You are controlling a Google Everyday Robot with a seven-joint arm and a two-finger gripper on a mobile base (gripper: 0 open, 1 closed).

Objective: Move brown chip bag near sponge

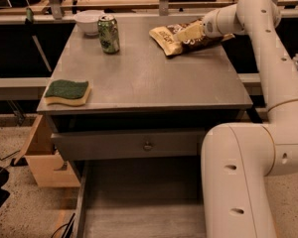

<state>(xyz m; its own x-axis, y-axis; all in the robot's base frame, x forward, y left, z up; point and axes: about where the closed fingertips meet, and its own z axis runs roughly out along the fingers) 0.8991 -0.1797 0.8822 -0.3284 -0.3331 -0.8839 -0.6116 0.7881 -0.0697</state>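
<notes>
The brown chip bag (165, 35) lies at the back right of the grey table (149, 78), its pale yellow end pointing left. My gripper (186, 33) reaches in from the right and sits low over the bag's middle, covering part of it. The sponge (67, 91), green on top and yellow below, lies at the table's front left corner, far from the bag and the gripper.
A green soda can (109, 33) stands at the back left, with a white bowl (88, 21) behind it. A drawer (139, 202) is pulled open under the table. A wooden box (42, 157) sits on the floor at the left. My arm's base (238, 182) fills the front right.
</notes>
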